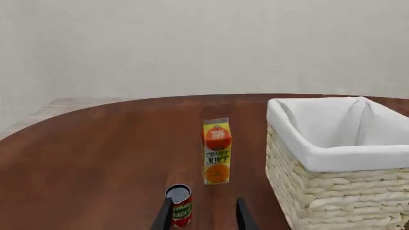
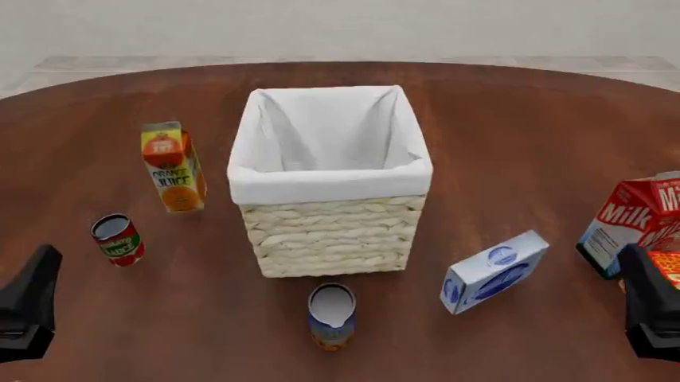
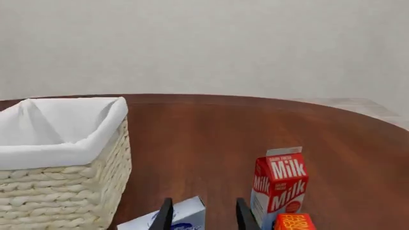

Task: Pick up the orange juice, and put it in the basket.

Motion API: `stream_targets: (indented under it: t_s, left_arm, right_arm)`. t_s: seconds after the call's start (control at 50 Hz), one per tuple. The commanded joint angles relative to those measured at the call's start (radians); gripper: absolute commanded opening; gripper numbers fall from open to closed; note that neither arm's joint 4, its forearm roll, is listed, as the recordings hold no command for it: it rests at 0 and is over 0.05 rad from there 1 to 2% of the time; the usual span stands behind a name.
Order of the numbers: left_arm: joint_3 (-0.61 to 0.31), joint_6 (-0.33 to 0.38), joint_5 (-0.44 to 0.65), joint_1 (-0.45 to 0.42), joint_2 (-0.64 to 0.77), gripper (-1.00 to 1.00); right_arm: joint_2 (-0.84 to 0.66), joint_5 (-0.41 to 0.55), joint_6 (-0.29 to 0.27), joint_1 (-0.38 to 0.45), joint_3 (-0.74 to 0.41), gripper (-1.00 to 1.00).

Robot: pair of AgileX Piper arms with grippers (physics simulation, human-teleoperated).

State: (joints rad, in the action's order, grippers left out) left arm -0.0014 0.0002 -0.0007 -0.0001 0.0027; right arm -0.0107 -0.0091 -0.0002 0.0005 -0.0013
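Orange juice [image 2: 172, 165] found upright on the desk [image 2: 510, 143], at about 9 o'clock from the basket [image 2: 330, 177] in the front view, near its left wall but apart from it. Long axis vertical, gable top uppermost, printed face turned toward the arms. Not yet lifted; nothing inside the basket, white liner bare.

Left end effector [image 1: 203, 216] placed low at the near left of the desk, with the carton at roughly 1 o'clock from it in the front view. Seen through the left wrist camera: carton straight ahead along the fingers, slightly beyond their tips, a small red can [image 2: 117, 239] standing near one fingertip between end effector and carton. Fingers parted with a clear gap, nothing held.

Right end effector [image 3: 203, 214] at the near right, likewise parted and holding nothing, facing the milk carton [image 2: 638, 223] and a blue-white box [image 2: 494, 272]. Basket between it and the juice.

Judged: left arm plainly the nearer and the only one with an open line; approach to run forward past the red can, side grasp across the upright body, then lift above the rim and carry toward 3 o'clock.

Count: one orange juice, one basket, one milk carton, one blue-white box, two cans (the red one and a second can [image 2: 331, 316] standing at 6 o'clock of the basket), one orange packet [image 3: 295, 222] partly visible beside the milk carton, two end effectors.
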Motion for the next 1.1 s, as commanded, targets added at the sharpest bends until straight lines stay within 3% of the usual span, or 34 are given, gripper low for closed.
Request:
stream_targets:
  t_s: [0.02,0.14,0.34,0.52,0.64,1.1]
  left_arm:
    - [-0.003,0.002,-0.002,0.000,0.007,1.00]
    - [-0.002,0.006,-0.002,0.000,0.009,1.00]
    - [-0.001,0.013,-0.021,-0.001,0.037,1.00]
    - [-0.004,-0.001,-0.058,-0.013,0.102,1.00]
    - [-0.078,0.004,-0.018,-0.052,0.110,1.00]
    - [-0.248,0.020,-0.053,-0.153,0.338,1.00]
  right_arm:
    - [-0.095,-0.087,-0.001,0.002,-0.006,1.00]
    - [-0.094,-0.083,0.000,0.001,-0.010,1.00]
    - [0.005,0.023,-0.001,0.007,-0.019,1.00]
    - [-0.055,-0.029,-0.023,0.017,-0.020,1.00]
    - [-0.093,-0.063,-0.033,0.019,-0.023,1.00]
    - [-0.096,-0.065,-0.051,0.025,-0.030,1.00]
